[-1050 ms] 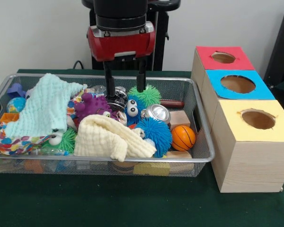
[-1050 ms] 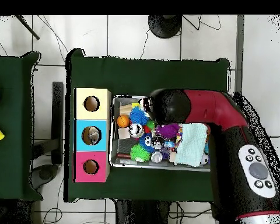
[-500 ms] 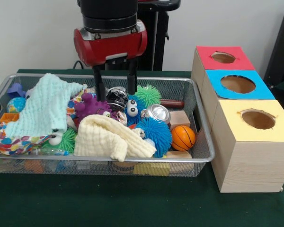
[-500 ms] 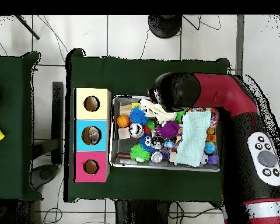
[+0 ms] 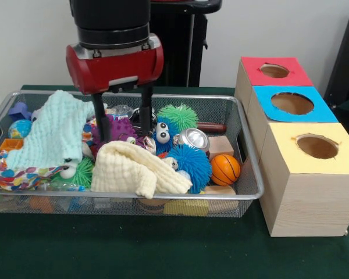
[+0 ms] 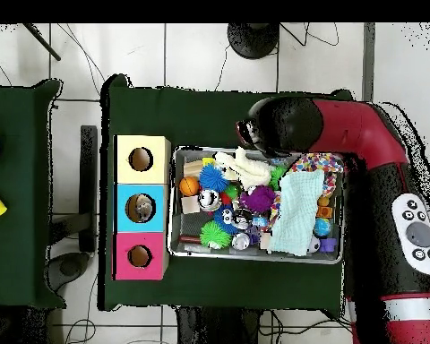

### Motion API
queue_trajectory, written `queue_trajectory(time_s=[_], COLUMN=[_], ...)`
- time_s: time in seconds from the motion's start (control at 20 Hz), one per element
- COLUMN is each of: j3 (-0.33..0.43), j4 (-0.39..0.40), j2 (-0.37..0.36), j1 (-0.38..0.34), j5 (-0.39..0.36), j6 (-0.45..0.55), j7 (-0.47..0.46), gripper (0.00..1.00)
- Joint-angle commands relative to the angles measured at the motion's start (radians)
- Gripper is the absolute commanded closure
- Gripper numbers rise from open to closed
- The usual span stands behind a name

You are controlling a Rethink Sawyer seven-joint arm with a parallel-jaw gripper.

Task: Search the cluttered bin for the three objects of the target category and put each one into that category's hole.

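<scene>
The gripper (image 5: 121,119) hangs over the wire bin (image 5: 244,145) with its two black fingers (image 5: 146,110) spread wide and nothing held between them. The fingertips reach down to the level of the clutter. Behind them, farther from the camera, sits a purple spiky toy (image 5: 113,129); whether the fingers touch it cannot be told. In the overhead view the arm (image 6: 371,143) covers the gripper, so its state is read from the front view alone.

Beneath the gripper lies a folded cream cloth (image 5: 136,168) draped over other items. On the side of the gripper away from the boxes, a pale green cloth (image 5: 52,131) is heaped up, with a patterned multicoloured cloth (image 5: 11,171) below it. On the side toward the boxes, close by, is a blue spiky ball with eyes (image 5: 163,132); next a shiny metal can (image 5: 193,138); lower, a second blue spiky ball (image 5: 192,164); and beyond that a small orange basketball (image 5: 225,168) beside a wooden block (image 5: 221,145). Behind these, a green spiky ball (image 5: 179,116) rests near the bin's rear wall.

Well apart from the gripper, outside the bin, three wooden boxes stand in a row, each with a round hole on top: red box (image 5: 276,71), blue box (image 5: 292,103), yellow box (image 5: 315,146). The overhead view shows an object inside the blue box's hole.
</scene>
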Motion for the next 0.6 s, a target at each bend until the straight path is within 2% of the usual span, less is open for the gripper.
queue_trajectory(time_s=[0.05, 0.25, 0.6], j3=[0.066, 0.074, 0.082], j4=[-0.057, -0.092, -0.094], j2=[0.078, 0.098, 0.107], j1=[-0.03, -0.028, -0.037], j5=[-0.064, -0.066, -0.066], j6=[0.106, 0.127, 0.133], j7=[-0.333, -0.349, -0.363], gripper=[0.0, 0.0, 0.0])
